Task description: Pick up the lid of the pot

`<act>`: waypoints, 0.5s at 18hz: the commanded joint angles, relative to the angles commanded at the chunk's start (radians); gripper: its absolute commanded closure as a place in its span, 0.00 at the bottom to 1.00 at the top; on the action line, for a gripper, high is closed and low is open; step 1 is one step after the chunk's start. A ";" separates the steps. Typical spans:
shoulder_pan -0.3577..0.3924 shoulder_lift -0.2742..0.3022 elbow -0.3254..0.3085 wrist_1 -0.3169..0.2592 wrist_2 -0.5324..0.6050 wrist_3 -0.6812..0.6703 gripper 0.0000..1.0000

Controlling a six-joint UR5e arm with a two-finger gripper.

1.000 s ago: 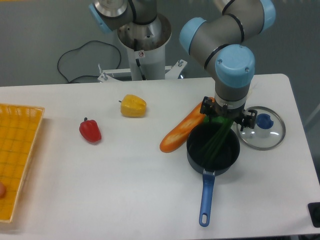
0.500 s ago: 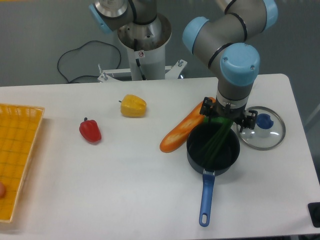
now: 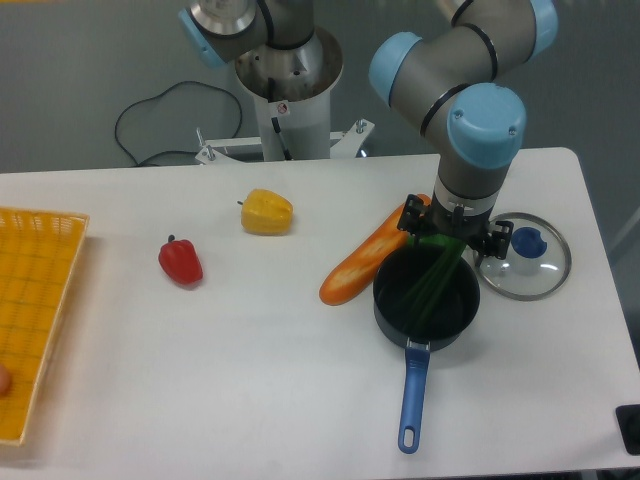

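Gripper [image 3: 456, 229] is hanging over the back part of the black pan [image 3: 388, 318]. Its two fingers are standing wide apart, and they are holding nothing. The arm [image 3: 470, 135] is reaching down to it from the top of the view.

The clear pot lid [image 3: 524, 277] is lying on the table [image 3: 250, 370], just beside the pan, on the right side of the view. Its blue knob [image 3: 529, 243] is sitting in the middle. The right-hand finger in the view is covering a bit of the lid's rim, and I can't tell if they are touching. A strip of white table is showing between the lid and the table's slanting right edge.

The pan's blue handle [image 3: 412, 400] is pointing at the near table edge and stopping before it. A long green thing [image 3: 437, 285] is leaning inside the pan, poking up past the back rim between the fingers.

A long orange thing [image 3: 350, 278] is lying close by the pan's left side. Farther left, a yellow thing [image 3: 265, 213] and a red one [image 3: 180, 262] are resting well apart, with wide white table spreading around them. A yellow crate [image 3: 60, 228] is sitting at the left edge of the view.
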 joint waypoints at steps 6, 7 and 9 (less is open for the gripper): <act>0.011 0.002 -0.006 0.035 -0.008 -0.038 0.00; 0.011 0.002 -0.006 0.066 -0.024 -0.060 0.00; 0.018 0.002 -0.006 0.112 -0.032 -0.116 0.00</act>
